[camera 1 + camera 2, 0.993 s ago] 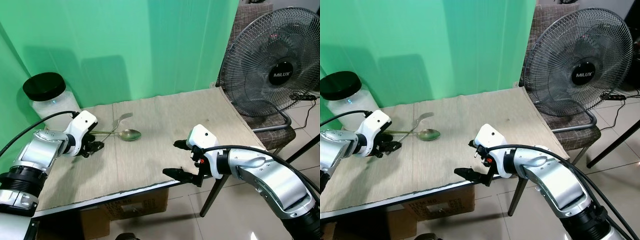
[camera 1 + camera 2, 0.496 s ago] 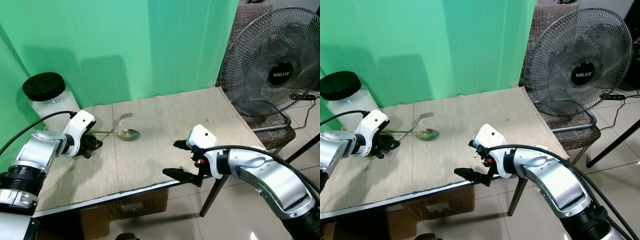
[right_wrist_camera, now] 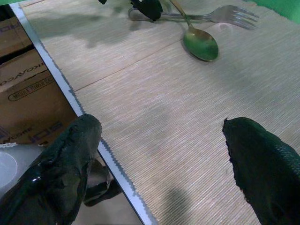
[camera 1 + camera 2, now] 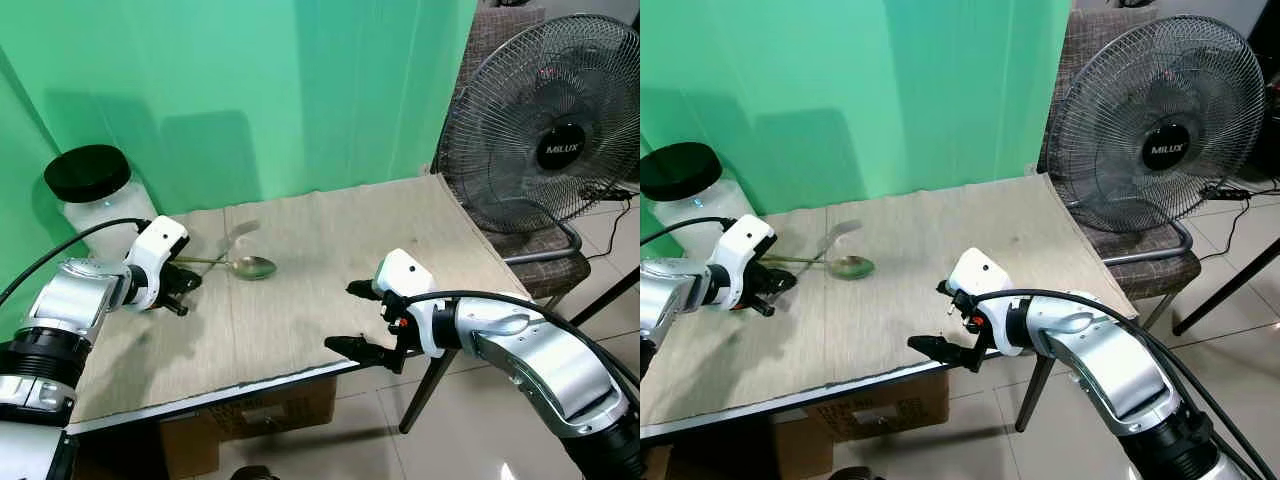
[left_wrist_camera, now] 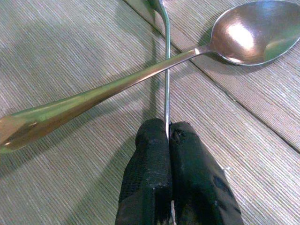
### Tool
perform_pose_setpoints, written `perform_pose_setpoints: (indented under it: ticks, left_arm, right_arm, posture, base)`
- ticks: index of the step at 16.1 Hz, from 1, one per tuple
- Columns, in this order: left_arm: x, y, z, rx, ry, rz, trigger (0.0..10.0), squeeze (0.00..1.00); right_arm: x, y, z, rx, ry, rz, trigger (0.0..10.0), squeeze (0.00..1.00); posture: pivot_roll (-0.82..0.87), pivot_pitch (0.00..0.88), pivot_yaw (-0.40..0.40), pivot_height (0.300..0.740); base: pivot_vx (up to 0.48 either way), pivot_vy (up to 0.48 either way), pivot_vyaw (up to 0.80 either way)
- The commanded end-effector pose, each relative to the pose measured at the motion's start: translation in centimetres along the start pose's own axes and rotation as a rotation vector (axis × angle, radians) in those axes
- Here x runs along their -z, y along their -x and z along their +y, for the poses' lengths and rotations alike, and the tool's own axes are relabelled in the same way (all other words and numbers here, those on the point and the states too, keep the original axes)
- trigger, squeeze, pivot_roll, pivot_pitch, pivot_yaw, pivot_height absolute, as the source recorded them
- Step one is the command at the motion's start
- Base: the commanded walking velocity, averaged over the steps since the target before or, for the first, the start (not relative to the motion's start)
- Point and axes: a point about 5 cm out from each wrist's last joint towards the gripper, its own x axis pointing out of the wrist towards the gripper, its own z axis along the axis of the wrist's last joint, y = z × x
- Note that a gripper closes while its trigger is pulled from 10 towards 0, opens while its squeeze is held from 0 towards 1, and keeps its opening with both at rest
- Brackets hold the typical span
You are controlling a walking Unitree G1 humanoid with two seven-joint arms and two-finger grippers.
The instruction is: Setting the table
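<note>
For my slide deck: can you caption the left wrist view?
Left gripper shut on the fork's thin handle, which crosses under the spoon on the woven table mat.

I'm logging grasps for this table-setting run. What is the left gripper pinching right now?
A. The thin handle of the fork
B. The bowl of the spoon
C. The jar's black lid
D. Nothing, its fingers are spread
A: in the left wrist view the left gripper is shut on the fork handle, which crosses under the spoon.
</note>
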Motion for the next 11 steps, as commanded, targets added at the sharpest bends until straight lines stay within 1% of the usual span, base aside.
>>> perform_pose_setpoints:
  ticks: [1,4,6,7,8,9,10,11]
  left_arm:
    - [-0.2,0.4,0.1,-0.005,-0.018,-0.002,0.0,0.0]
    - [-0.6,0.9,0.3,-0.006,-0.067,-0.003,0.0,0.0]
    - [-0.6,1.0,0.2,0.0,-0.067,-0.007,0.0,0.0]
    - [-1.1,1.4,0.2,0.003,-0.072,-0.027,0.0,0.0]
    - [-1.4,2.1,0.2,0.013,-0.101,-0.037,0.0,0.0]
    - [-1.5,2.3,0.2,0.018,-0.116,-0.036,0.0,0.0]
    - [-1.6,3.7,0.6,-0.016,-0.267,0.02,0.0,0.0]
    - [-1.3,4.4,1.4,-0.09,-0.395,0.104,0.0,0.0]
  right_arm:
    - [0.0,0.0,-0.2,0.003,0.013,0.002,10.0,0.0]
    - [0.0,0.0,-0.1,-0.001,0.012,0.001,10.0,0.0]
    - [0.0,-0.1,-0.1,-0.005,0.012,-0.001,10.0,0.0]
    - [0.0,-0.1,-0.1,-0.004,0.013,-0.002,10.0,0.0]
    - [0.0,-0.1,-0.1,-0.003,0.012,-0.003,10.0,0.0]
    - [0.0,-0.1,-0.1,-0.003,0.012,-0.003,10.0,0.0]
    - [0.0,0.0,-0.1,-0.001,0.01,-0.002,10.0,0.0]
    - [0.1,0.0,0.0,-0.002,0.009,-0.001,10.0,0.0]
  posture:
    - [0.06,0.0,0.022,0.74]
    - [0.07,0.0,0.021,0.74]
    - [0.07,0.0,0.019,0.74]
    - [0.07,0.0,0.02,0.74]
    - [0.07,0.0,0.022,0.74]
    - [0.07,0.0,0.022,0.74]
    - [0.07,0.0,0.021,0.74]
    - [0.07,0.0,0.021,0.74]
  base:
    - [0.0,0.0,0.0]
    - [0.0,0.0,0.0]
    - [0.0,0.0,0.0]
    - [0.0,0.0,0.0]
    - [0.0,0.0,0.0]
    - [0.0,0.0,0.0]
    - [0.0,0.0,0.0]
    - [0.0,0.0,0.0]
